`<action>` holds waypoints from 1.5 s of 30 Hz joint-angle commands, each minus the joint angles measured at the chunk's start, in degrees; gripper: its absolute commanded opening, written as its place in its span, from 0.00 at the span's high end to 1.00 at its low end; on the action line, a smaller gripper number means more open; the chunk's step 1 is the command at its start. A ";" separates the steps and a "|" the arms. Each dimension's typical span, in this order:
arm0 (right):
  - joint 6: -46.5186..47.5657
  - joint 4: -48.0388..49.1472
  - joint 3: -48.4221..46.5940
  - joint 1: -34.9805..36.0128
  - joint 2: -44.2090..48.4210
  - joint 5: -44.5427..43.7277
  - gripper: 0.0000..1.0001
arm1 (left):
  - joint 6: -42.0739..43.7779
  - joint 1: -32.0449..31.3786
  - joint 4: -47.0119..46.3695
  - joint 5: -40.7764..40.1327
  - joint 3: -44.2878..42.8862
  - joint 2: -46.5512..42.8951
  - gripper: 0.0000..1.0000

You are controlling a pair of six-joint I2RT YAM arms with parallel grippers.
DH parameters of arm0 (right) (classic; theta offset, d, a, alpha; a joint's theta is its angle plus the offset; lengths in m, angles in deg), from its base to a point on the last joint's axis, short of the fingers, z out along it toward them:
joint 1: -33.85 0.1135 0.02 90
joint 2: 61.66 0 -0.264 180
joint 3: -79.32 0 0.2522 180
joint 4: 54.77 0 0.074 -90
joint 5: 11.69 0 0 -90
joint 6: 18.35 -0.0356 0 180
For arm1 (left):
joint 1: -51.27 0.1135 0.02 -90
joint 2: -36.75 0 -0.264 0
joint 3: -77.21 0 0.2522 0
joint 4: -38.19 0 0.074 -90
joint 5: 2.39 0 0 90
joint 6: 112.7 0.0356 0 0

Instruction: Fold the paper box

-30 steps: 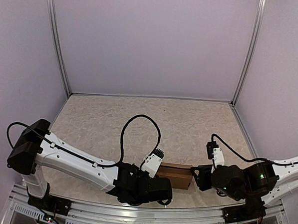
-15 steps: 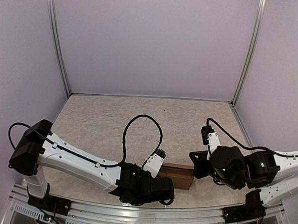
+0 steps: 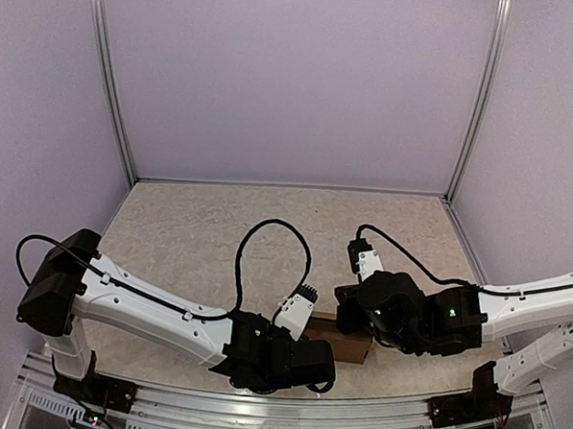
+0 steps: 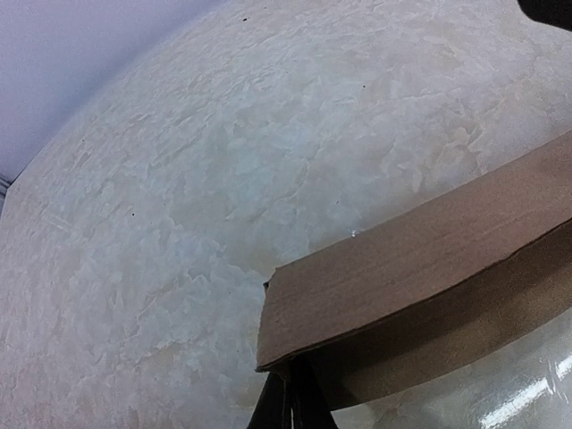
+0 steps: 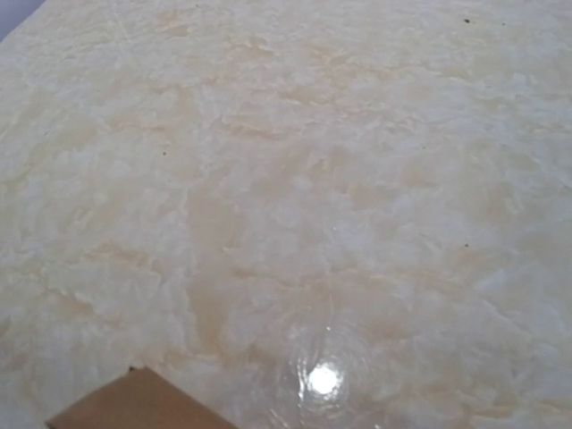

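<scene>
Here is the paper box (image 3: 349, 341), a plain brown cardboard oblong, lying close to the table's near edge, a little right of centre, wedged between the two wrists. From the left wrist its top panel (image 4: 402, 268) runs up to the right with a crisp straight edge, and the darker side wall beneath bows slightly.

The left gripper (image 4: 290, 404) sits at the panel's near-left corner, fingers pressed flat together, and the cardboard edge seems pinched between them. Its black wrist covers the box's left end from above.

The right gripper (image 3: 342, 315) hangs over the box's far right end. Its fingers don't show in its own camera, but the jaws are fully closed and nothing shows in their grip. That camera catches only one brown corner (image 5: 134, 407) at the bottom left.

The beige marbled table top (image 3: 218, 230) stretches broadly on the far side to the pale lilac walls (image 3: 293, 80). On the near side there is only a thin strip before the metal rail (image 3: 256, 420). The left arm's black cable loop (image 3: 267, 228) arches just far-left of the box.
</scene>
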 commanded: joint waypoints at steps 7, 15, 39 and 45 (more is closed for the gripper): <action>-1.59 12.57 5.18 -0.07 -6.75 -1.09 1.00 | -2.00 -0.61 3.14 7.20 1.22 2.46 1.00; -5.56 14.79 8.21 1.89 -10.82 -5.42 1.00 | 0.30 -1.00 0.91 11.43 2.36 0.04 0.63; -12.16 20.17 11.44 5.62 -21.63 -12.86 1.00 | 5.16 0.06 -9.82 27.91 12.54 -15.39 0.27; -11.63 19.20 9.86 5.41 -23.72 -13.57 1.00 | 7.75 1.20 -13.60 33.17 15.66 -19.76 0.24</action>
